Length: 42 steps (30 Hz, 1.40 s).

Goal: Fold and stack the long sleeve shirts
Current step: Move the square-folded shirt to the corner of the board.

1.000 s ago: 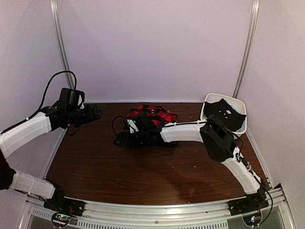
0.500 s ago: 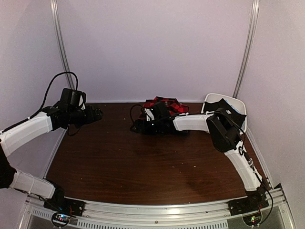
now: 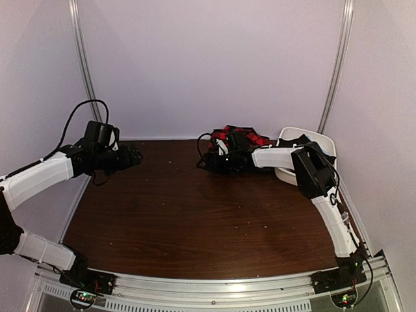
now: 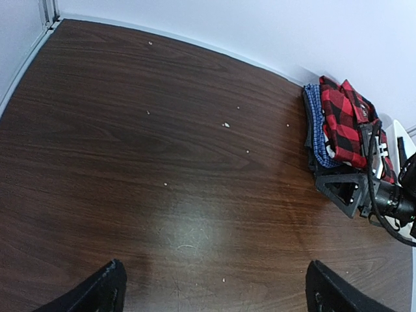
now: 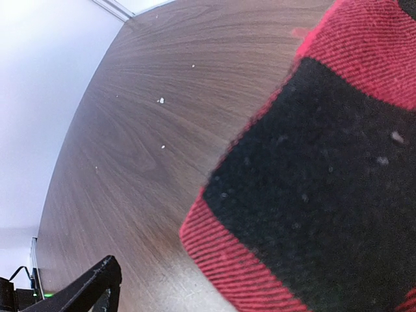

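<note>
Long sleeve shirts [image 3: 239, 138]: plaid shirt [image 4: 344, 123] atop blue check shirt [image 4: 316, 127], far right of table [image 4: 162, 162]; likely soft, light, best pinched at folded edges; left gripper [image 4: 214, 292] spread, empty; right gripper [image 3: 218, 161] open.

Lab test booth: white walls [image 3: 208, 65], alu frame [image 3: 337, 65].

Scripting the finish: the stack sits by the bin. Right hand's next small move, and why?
Probably back the right hand away and lift clear: the plaid shirt lies folded on the blue shirt, beside the white bin, so little seems left.
</note>
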Tool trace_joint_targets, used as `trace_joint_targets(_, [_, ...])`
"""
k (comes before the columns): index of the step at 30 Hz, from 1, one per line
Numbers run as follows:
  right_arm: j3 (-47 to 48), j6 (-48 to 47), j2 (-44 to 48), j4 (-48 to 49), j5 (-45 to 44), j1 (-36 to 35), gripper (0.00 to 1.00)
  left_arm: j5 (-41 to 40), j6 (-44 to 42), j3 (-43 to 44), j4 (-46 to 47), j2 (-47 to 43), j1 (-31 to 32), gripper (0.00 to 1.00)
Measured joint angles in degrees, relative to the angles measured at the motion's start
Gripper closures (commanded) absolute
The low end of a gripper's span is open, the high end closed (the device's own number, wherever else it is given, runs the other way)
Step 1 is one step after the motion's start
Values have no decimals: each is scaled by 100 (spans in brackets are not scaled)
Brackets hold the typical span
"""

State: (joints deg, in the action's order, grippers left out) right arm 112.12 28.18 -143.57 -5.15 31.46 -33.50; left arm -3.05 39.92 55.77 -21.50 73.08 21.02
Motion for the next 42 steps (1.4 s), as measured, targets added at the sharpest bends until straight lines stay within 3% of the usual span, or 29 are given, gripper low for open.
trace_joint_targets(30, [195, -595, 179, -1064, 66, 332, 0, 144, 79, -131, 57, 52, 0, 2])
trace_joint_targets(42, [-507, -564, 1434, -1246, 7, 160, 0, 800, -66, -127, 452, 177, 13, 2])
